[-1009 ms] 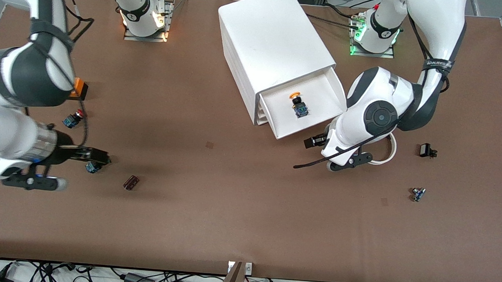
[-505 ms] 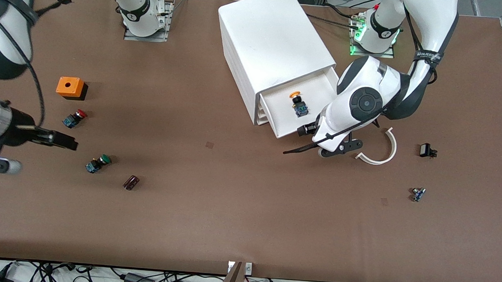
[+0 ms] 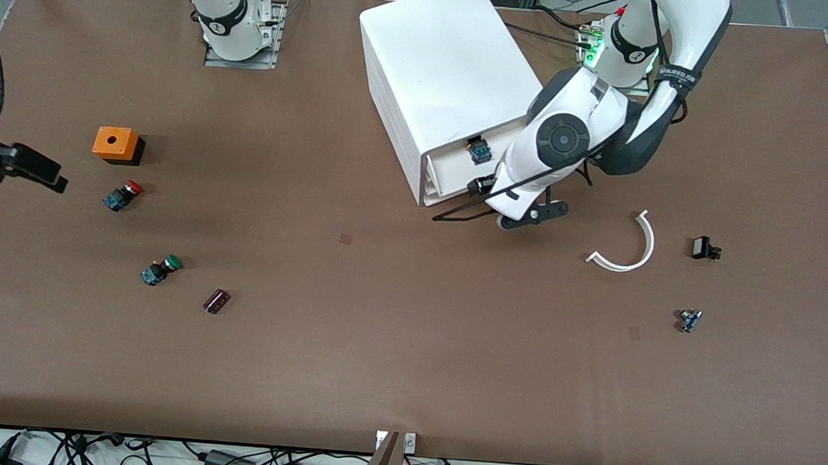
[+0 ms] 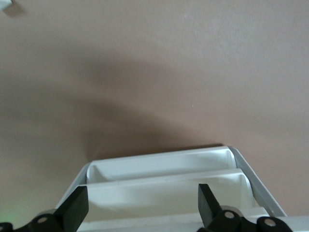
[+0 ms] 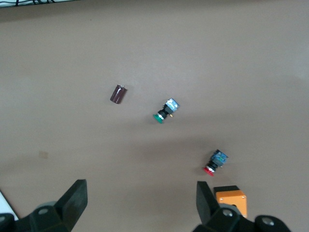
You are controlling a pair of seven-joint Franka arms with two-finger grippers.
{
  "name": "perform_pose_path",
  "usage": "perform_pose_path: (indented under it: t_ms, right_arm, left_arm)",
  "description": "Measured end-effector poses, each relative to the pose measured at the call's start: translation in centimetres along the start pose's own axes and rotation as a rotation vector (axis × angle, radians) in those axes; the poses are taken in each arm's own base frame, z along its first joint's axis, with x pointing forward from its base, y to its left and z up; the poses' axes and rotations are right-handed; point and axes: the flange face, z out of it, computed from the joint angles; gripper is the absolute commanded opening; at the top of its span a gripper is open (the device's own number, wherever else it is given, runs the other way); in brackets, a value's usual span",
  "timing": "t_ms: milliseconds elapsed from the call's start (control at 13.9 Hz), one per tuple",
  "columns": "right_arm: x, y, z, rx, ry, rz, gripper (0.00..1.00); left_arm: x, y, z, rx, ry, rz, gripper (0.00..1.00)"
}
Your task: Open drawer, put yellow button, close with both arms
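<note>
The light, stiff plastic drawer [image 3: 452,172], nearly closed with the yellow button [image 3: 479,151] inside, likely slides easily when pushed flat on its front edge, where the open left hand [image 3: 479,187] sits; the open right hand [image 3: 54,184] waits over the desk [image 3: 381,316].

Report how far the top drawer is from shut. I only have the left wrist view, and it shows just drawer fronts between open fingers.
Observer: The drawer stands out of the cabinet by a narrow strip, with the left gripper at its front.
Operator: Confirm it is loaded.
Observer: Of the yellow button only the black-and-blue body shows, in the drawer at the cabinet's edge; the cap is hidden under the cabinet top.
Operator: Locate the right arm.
Observer: The right gripper hangs open over the table toward the right arm's end, near the orange box, well apart from the cabinet.
</note>
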Motion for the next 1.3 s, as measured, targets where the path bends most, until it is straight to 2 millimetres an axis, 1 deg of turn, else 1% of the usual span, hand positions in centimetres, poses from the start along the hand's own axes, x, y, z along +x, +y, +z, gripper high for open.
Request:
perform_pose_path:
  t_ms: [144,360,432,649,793,1297]
  right_arm:
    - [-1.1,0.8,-0.9,-0.004,-0.007,-0.010,1.00]
    - [-2.6,1.1,-1.5,-0.023,-0.028,-0.016,1.00]
    - [-3.1,1.1,-1.3,-0.024,-0.032,-0.018,1.00]
    - [-4.4,1.1,0.4,-0.028,-0.022,-0.021,1.00]
    - [-5.1,1.2,1.1,-0.030,-0.026,-0.021,1.00]
    - [-5.7,1.2,1.0,-0.035,-0.033,-0.023,1.00]
  left_arm:
    - [-1.0,0.5,0.4,0.006,-0.007,0.001,1.00]
    - [-2.4,1.1,1.1,0.012,-0.013,0.011,1.00]
    - [-2.9,1.3,1.2,0.012,-0.015,0.009,1.00]
    - [-4.1,1.8,1.6,0.017,-0.021,0.009,1.00]
    - [-4.6,2.1,1.8,0.020,-0.023,0.015,1.00]
    - [-5.1,2.3,2.0,0.022,-0.025,0.022,1.00]
